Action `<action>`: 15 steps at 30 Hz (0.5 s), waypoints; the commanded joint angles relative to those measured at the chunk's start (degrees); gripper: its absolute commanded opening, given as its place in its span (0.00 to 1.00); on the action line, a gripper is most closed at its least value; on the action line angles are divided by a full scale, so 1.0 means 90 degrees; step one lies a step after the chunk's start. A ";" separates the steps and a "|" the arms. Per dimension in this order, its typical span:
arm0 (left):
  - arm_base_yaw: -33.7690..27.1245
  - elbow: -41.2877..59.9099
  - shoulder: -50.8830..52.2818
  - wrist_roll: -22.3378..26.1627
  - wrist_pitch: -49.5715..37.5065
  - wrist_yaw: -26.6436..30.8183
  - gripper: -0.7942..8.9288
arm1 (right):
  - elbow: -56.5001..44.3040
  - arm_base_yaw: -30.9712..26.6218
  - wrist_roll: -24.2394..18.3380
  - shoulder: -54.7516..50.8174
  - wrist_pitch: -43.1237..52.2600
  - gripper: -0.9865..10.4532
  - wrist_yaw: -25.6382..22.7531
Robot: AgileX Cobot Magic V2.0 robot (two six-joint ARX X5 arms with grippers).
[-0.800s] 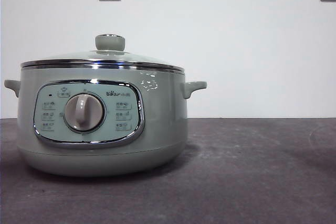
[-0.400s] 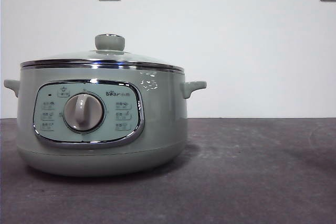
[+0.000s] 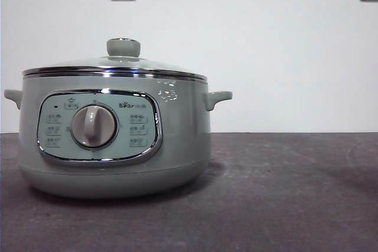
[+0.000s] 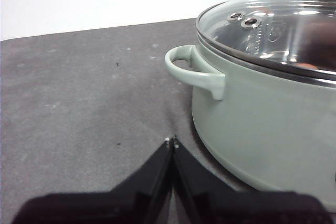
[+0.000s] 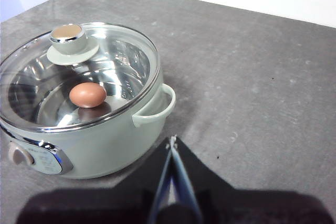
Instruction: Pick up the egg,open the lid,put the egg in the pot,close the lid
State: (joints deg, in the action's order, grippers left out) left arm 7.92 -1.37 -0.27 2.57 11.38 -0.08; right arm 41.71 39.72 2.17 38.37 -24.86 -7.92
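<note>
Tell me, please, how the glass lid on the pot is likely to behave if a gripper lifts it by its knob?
The lid looks rigid, glass in a chrome rim, so it should rise in one piece. Its small round knob may be smooth, so it could slip or swing in the jaws. Being glass, it is probably fairly heavy and breakable. It sits closed on the pot, with the egg inside.

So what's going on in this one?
Nothing is being handled right now. The egg lies inside the pot, and the lid sits closed on top. The left gripper and right gripper both hang beside the pot, jaws shut and empty.
</note>
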 commanded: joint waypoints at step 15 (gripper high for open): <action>-0.0017 0.0114 0.0019 -0.0211 -0.0049 -0.0005 0.08 | -0.0044 0.0005 0.0061 -0.0017 0.0029 0.09 0.0005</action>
State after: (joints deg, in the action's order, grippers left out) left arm 7.92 -1.32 -0.27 1.02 11.27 -0.16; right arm 41.71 39.72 2.17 38.37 -24.86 -7.92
